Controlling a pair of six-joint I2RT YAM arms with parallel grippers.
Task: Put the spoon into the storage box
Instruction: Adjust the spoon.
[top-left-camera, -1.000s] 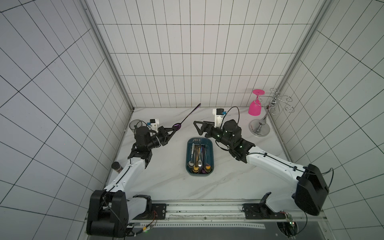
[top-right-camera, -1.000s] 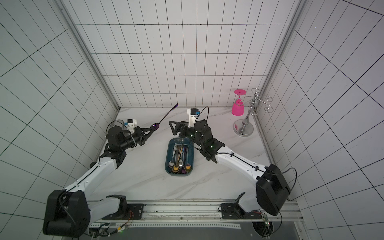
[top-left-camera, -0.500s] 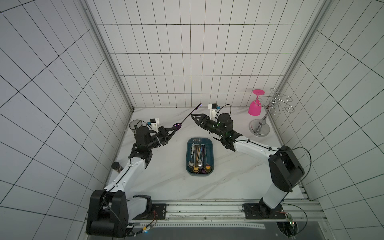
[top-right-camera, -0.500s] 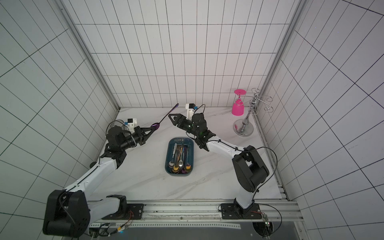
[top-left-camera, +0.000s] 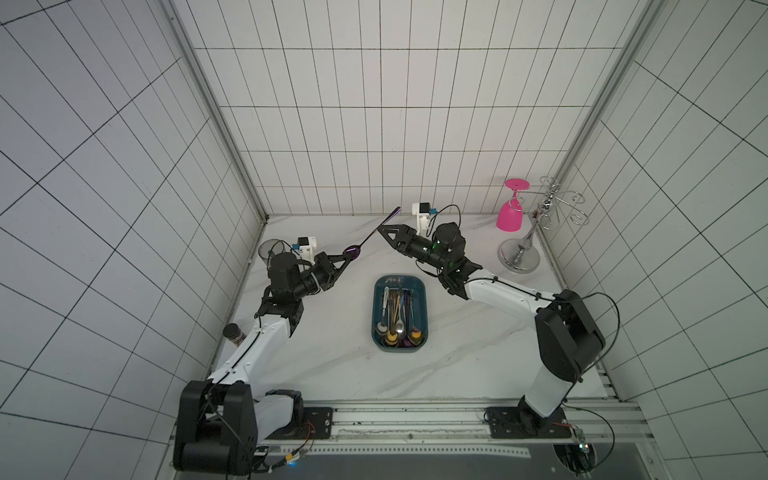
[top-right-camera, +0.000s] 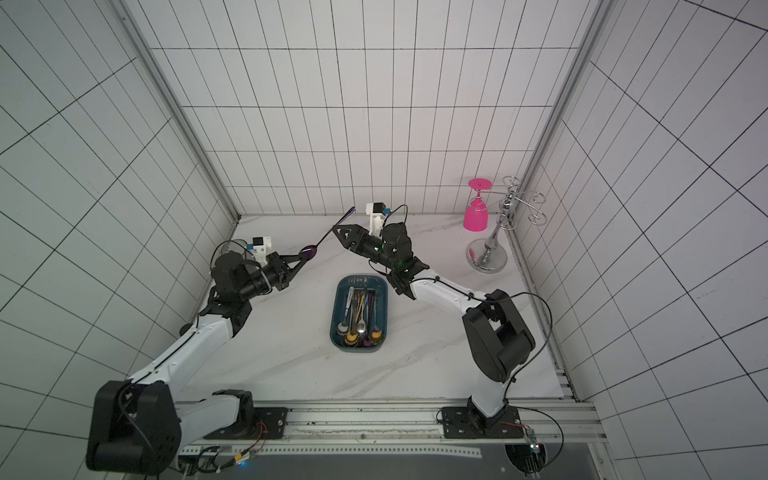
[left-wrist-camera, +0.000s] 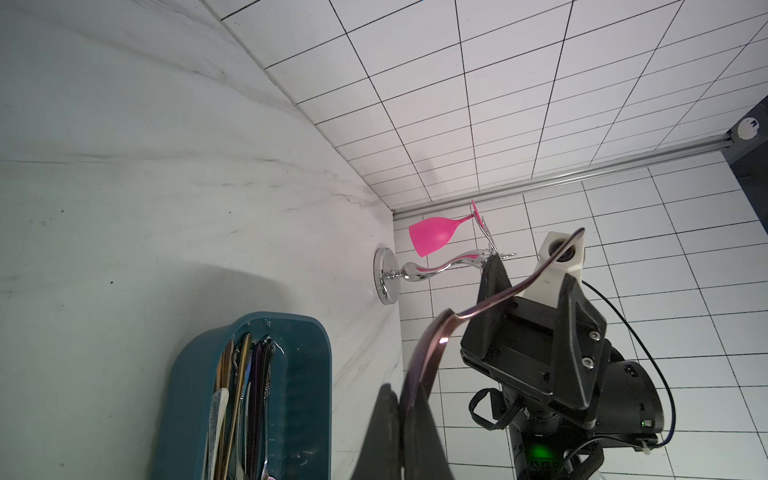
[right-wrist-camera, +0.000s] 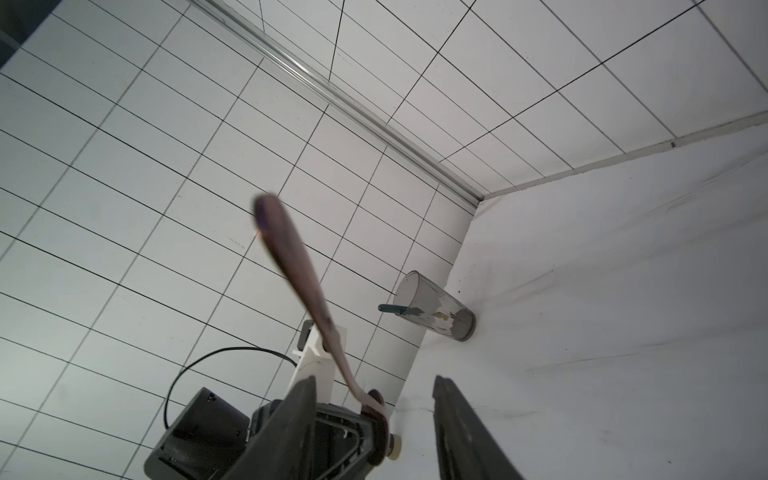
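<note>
**Spoon aloft between the two arms, storage box waiting below**

I have the left gripper (top-left-camera: 348, 254) clenched on the bowl of the purple spoon (right-wrist-camera: 291, 266), which is lifted clear of the tabletop (top-left-camera: 332, 361). From those jaws the handle slants up and away toward the back wall.

The right gripper (top-left-camera: 381, 230) meets it from the opposite side. In its own wrist view I see its jaws released, standing apart with the handle rising between them. In the left wrist view the handle runs close past one of the right fingers (left-wrist-camera: 490, 299). I cannot tell whether they touch.

Below the gap between the two sets of jaws, toward the arm bases, the storage box (top-left-camera: 400, 349) sits flat on the tabletop, well apart from the spoon. Other cutlery (top-left-camera: 399, 311) lies lengthwise in it, with the bowls at the end farther from the jaws. The spoon itself is not in the box.

Behind the left jaws, near the side wall, a smoky grey cup (top-left-camera: 270, 249) stands upright with a utensil handle poking out of it. Farther back along the left forearm a small dark jar (top-left-camera: 232, 332) stands just beside the arm.

Well beyond the right jaws, toward the far corner, a chrome rack (top-left-camera: 521, 249) carries a pink glass (top-left-camera: 510, 218) hanging upside down.
</note>
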